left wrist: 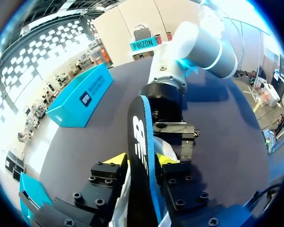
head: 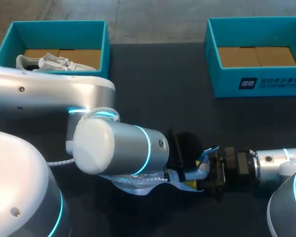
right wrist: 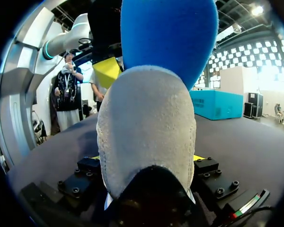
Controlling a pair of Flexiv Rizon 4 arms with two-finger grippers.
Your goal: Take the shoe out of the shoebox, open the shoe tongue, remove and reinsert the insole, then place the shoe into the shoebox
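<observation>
A grey-and-white shoe (right wrist: 146, 127) is held heel-first by my right gripper (right wrist: 146, 158), whose fingers (right wrist: 87, 165) press on it from both sides. Out of the shoe rises its insole (left wrist: 141, 137), black on top and blue underneath (right wrist: 170, 38). My left gripper (left wrist: 141, 161) is shut on the insole, a yellow tip on each face. In the head view the two grippers meet low in the middle, where the shoe (head: 185, 175) and the insole's blue edge (head: 208, 152) show beside my right gripper (head: 204, 177). My left forearm hides most of the left gripper there.
A teal shoebox (head: 106, 39) at the back left holds another pale shoe (head: 54, 62). A second teal shoebox (head: 214, 74) at the back right shows only its cardboard floor. Dark tabletop (head: 158, 94) lies between the boxes and the arms.
</observation>
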